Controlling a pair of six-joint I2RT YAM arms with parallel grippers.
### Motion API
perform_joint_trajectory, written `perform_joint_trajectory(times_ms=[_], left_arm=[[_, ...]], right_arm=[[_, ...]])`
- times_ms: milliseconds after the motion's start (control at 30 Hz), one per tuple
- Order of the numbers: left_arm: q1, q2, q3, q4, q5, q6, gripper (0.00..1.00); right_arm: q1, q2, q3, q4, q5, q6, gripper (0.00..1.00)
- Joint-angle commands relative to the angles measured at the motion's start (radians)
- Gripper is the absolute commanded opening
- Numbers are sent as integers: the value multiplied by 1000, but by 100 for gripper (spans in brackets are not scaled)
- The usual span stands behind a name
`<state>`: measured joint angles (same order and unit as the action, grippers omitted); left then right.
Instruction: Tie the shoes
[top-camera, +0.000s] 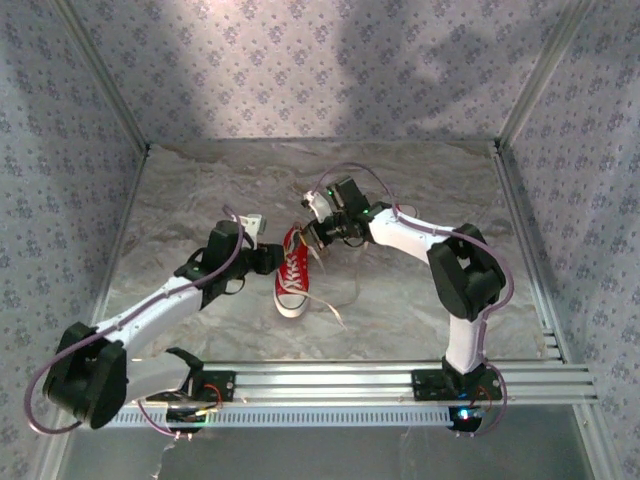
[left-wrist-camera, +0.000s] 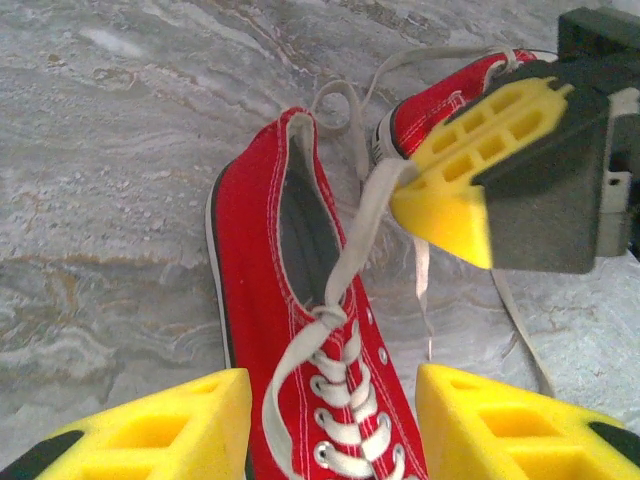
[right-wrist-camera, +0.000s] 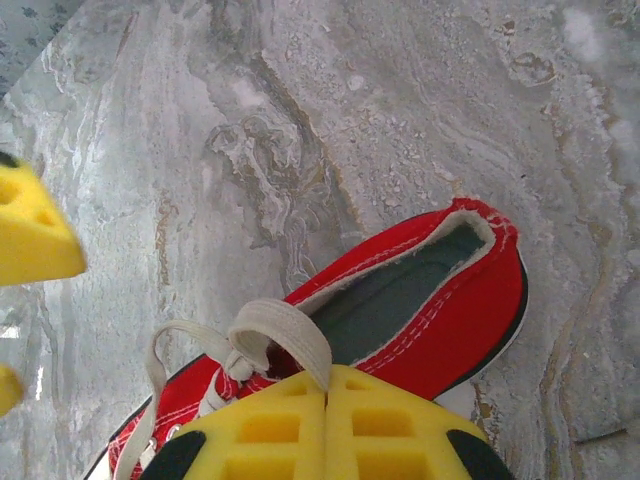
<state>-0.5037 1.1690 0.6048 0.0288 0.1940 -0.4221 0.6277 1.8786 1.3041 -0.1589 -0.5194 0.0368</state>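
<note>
A red canvas shoe with white laces lies mid-table, toe toward the arms. My left gripper is open, its yellow fingers standing either side of the laced front with gaps on both sides. My right gripper is shut on a white lace loop that rises from the crossed laces by the shoe's opening. From the left wrist, that lace runs taut up into the right fingers. More red canvas shows behind them; it is a second shoe.
The table is covered in a grey marbled sheet, with patterned walls on three sides. A metal rail runs along the near edge by the arm bases. A loose lace end trails on the table right of the shoe.
</note>
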Motion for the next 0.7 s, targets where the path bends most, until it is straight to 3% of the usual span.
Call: perform_joint_trajectory(times_ms=[0,233,667], left_arm=[[25,45,39,127,122,57,47],[46,158,109,150,251,133,47],[74,301,188,145,292,164,45]], right_arm=[[-1,-36,-8,-28,-19,-24,0],[-2,-36,6,-38,-32,-31,0],[0,-30,21,-54,-49,-35,0]])
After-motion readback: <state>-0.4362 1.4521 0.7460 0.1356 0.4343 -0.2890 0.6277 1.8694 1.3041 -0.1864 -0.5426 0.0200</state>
